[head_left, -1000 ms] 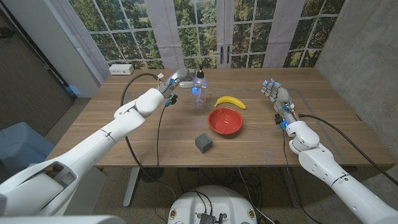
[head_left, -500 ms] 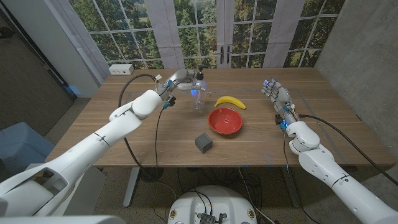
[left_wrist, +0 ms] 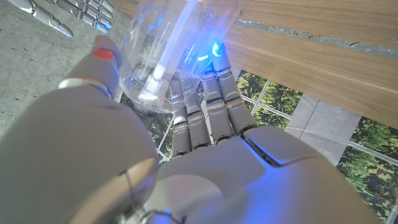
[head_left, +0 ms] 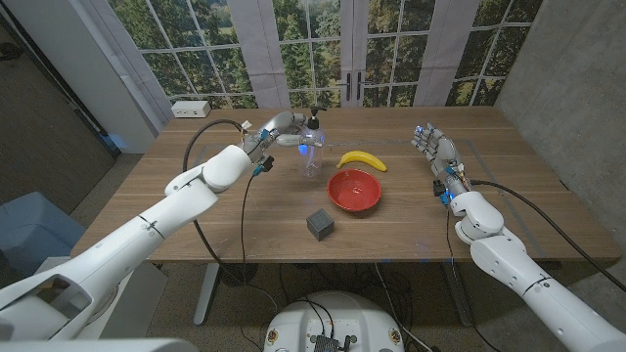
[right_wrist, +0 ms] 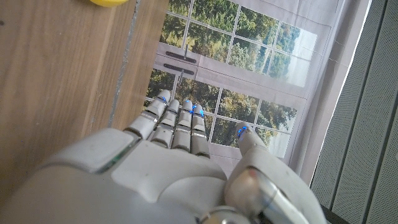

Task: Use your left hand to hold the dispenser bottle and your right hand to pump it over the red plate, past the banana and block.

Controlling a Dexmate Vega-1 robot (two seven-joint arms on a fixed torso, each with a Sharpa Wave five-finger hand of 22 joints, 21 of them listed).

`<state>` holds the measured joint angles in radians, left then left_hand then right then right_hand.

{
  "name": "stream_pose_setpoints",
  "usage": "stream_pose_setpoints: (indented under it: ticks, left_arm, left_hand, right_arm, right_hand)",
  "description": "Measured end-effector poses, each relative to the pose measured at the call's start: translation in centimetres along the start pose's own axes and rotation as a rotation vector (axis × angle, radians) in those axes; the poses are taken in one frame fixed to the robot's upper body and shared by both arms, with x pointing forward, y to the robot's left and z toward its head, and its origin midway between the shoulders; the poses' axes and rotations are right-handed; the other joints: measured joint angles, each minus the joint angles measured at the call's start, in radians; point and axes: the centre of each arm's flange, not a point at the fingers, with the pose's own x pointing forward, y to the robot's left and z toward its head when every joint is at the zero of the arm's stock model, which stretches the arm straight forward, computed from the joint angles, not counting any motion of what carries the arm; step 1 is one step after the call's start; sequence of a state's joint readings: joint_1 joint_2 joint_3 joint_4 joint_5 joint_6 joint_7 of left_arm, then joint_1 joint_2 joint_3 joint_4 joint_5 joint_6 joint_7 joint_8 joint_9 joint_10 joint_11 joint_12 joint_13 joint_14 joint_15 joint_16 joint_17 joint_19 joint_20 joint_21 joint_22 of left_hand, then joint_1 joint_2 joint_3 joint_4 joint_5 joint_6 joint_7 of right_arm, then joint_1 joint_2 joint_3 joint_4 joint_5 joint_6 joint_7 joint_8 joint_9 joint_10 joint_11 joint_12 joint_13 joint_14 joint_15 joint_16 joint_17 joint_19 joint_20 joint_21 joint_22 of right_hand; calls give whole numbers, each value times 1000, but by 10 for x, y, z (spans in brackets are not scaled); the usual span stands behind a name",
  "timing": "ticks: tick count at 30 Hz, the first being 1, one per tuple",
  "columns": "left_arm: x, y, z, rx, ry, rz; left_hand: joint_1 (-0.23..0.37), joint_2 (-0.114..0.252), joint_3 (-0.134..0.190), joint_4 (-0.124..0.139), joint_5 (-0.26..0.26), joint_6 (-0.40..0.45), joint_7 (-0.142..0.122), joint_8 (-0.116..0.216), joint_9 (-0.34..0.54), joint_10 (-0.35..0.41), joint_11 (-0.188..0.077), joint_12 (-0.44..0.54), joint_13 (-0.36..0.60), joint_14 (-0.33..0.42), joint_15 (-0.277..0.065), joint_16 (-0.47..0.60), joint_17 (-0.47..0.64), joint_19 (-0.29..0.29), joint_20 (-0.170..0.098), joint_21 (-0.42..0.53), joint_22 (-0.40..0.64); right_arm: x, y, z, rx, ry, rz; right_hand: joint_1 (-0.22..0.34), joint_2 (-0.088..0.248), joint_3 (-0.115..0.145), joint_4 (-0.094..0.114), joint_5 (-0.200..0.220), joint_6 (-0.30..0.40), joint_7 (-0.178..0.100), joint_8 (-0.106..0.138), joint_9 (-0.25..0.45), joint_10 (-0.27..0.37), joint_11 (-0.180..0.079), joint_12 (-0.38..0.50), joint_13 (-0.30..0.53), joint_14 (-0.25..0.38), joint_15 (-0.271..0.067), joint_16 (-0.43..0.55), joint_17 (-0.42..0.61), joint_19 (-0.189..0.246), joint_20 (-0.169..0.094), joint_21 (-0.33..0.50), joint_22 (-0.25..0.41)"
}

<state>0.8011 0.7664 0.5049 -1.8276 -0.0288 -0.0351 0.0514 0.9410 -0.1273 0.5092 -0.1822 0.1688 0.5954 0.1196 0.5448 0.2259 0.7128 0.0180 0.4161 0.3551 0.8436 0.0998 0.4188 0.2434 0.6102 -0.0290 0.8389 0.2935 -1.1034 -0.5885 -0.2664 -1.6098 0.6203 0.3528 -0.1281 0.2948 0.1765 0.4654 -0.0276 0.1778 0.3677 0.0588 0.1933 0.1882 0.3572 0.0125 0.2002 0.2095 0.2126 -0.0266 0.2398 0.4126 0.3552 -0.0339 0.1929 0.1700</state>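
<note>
Gripping the dispenser bottle point(head_left: 312, 147) between thumb and fingers point(left_wrist: 205, 99), the left hand point(head_left: 281, 128) risks tipping it if the wrap slips, while the right hand point(head_left: 431, 149) waits with fingers spread, well apart from it.

The left hand point(left_wrist: 186, 162) fills the lower part of the frame, its fingers point(left_wrist: 205, 99) and thumb wrapped around the clear dispenser bottle point(left_wrist: 168, 50) at upper centre. A blue light glows through the plastic. The wooden table point(left_wrist: 311, 50) crosses the upper right, and the right hand point(left_wrist: 74, 12) shows at the upper left corner.
</note>
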Motion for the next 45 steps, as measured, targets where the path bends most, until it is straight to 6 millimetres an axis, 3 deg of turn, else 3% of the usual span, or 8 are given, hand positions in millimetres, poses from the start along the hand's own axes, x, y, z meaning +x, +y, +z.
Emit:
stream_pose_setpoints:
  ticks: [20,45]
  left_arm:
    - [-17,-2,15,21,4,-16]
    - [-17,-2,38,107,-7,-86]
  left_hand:
    - [0,0,0,0,2,2,2,-4,-1,4,3,-8,5,3,-3,-5,3,-6,-6,22,-7]
    - [0,0,-3,3,6,2,2,-8,0,9,1,-22,10,7,-7,-12,7,-8,-7,46,-18]
  right_arm:
    - [-3,-1,1,7,-14,2]
    - [-4,-5,-1,19,-34,-4]
  right_hand:
    - [0,0,0,0,0,0,0,0,0,0,0,0,0,0,0,0,0,0,0,0,0]
    - [0,0,3,-3,0,0,0,0,0,0,0,0,0,0,0,0,0,0,0,0,0]
